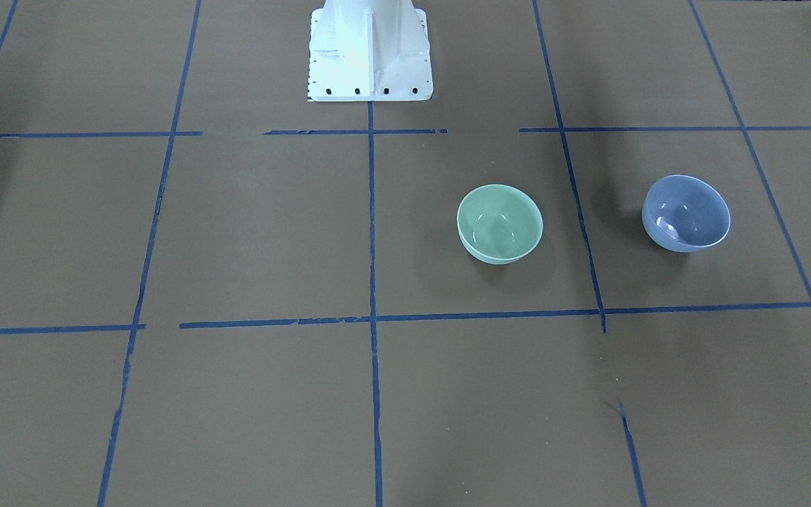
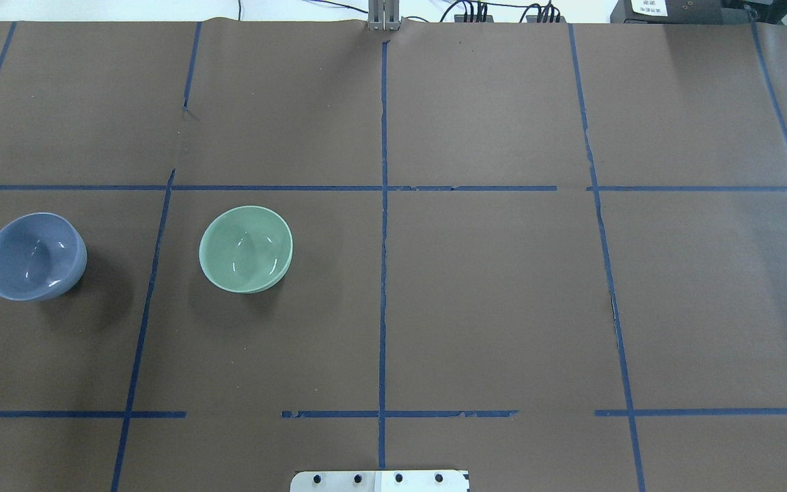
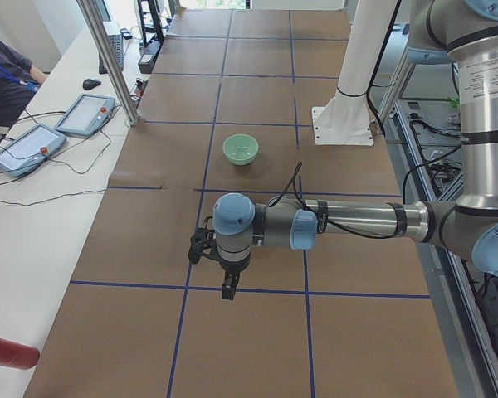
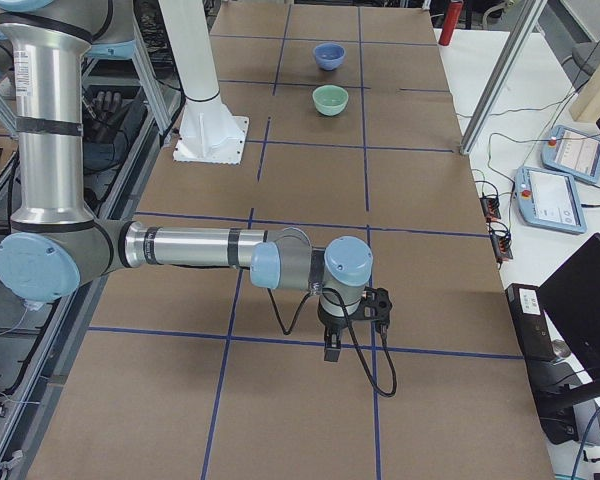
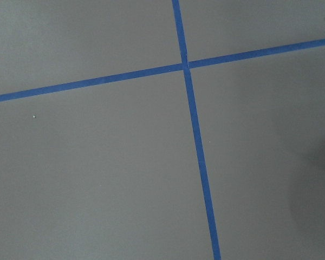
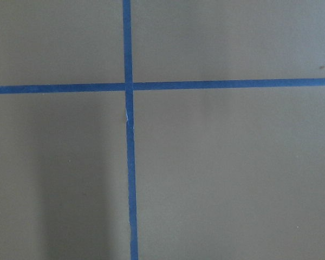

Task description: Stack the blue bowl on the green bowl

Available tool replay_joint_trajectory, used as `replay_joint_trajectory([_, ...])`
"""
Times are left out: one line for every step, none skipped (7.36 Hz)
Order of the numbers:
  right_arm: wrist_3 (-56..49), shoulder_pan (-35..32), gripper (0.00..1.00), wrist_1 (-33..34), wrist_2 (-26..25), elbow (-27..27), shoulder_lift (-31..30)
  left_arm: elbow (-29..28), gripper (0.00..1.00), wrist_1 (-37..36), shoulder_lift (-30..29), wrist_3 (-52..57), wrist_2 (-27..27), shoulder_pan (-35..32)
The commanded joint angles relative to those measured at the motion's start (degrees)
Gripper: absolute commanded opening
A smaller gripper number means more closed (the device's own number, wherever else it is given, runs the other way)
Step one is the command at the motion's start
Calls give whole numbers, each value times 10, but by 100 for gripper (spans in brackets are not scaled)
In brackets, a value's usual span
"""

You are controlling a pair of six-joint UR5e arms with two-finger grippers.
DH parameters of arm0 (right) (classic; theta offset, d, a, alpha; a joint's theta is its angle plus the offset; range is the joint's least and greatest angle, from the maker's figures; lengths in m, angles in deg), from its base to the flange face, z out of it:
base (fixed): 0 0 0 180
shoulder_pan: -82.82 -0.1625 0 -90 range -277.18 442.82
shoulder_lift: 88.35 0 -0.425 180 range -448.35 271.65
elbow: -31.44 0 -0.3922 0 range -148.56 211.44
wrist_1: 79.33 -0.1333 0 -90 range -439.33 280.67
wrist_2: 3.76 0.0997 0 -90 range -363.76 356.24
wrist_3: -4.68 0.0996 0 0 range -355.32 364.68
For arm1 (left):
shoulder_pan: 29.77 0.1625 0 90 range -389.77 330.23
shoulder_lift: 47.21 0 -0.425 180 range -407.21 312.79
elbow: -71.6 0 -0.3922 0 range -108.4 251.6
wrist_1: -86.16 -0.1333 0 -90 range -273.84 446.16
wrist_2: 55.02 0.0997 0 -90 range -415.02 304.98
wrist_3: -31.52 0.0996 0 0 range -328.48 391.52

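Observation:
The blue bowl (image 2: 33,256) stands upright and empty on the brown table cover, at the left in the overhead view and at the right in the front view (image 1: 686,213). The green bowl (image 2: 246,249) stands upright and empty about one bowl-width to its right in the overhead view, apart from it, and shows in the front view (image 1: 499,223). My left gripper (image 3: 230,286) shows only in the left side view, pointing down above the table; I cannot tell if it is open or shut. My right gripper (image 4: 332,350) shows only in the right side view, far from both bowls; its state is unclear too. The wrist views show only paper and tape.
Blue tape lines (image 2: 383,205) divide the table into squares. The robot's white base (image 1: 370,53) stands at the table's near middle edge. Two teach pendants (image 3: 83,114) and a metal post (image 3: 108,58) stand along the operators' side, and a person sits there.

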Motion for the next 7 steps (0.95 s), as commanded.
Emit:
replay_joint_trajectory([0, 0, 100, 0, 0, 0, 0, -1, 100, -1, -13, 0, -1, 0])
replay_joint_trajectory([0, 0, 100, 0, 0, 0, 0, 3, 100, 1, -10, -2, 1, 1])
replay_joint_trajectory([0, -1, 100, 0, 0, 0, 0, 2, 100, 16, -12, -9, 4, 6])
replay_joint_trajectory([0, 0, 100, 0, 0, 0, 0, 3, 100, 54, -13, -43, 4, 27])
replay_joint_trajectory([1, -1, 100, 0, 0, 0, 0, 5, 100, 88, -12, -130, 4, 66])
replay_joint_trajectory([1, 0, 100, 0, 0, 0, 0, 1, 100, 142, -10, -226, 5, 110])
replay_joint_trajectory([1, 0, 100, 0, 0, 0, 0, 1, 100, 186, -8, -312, 7, 153])
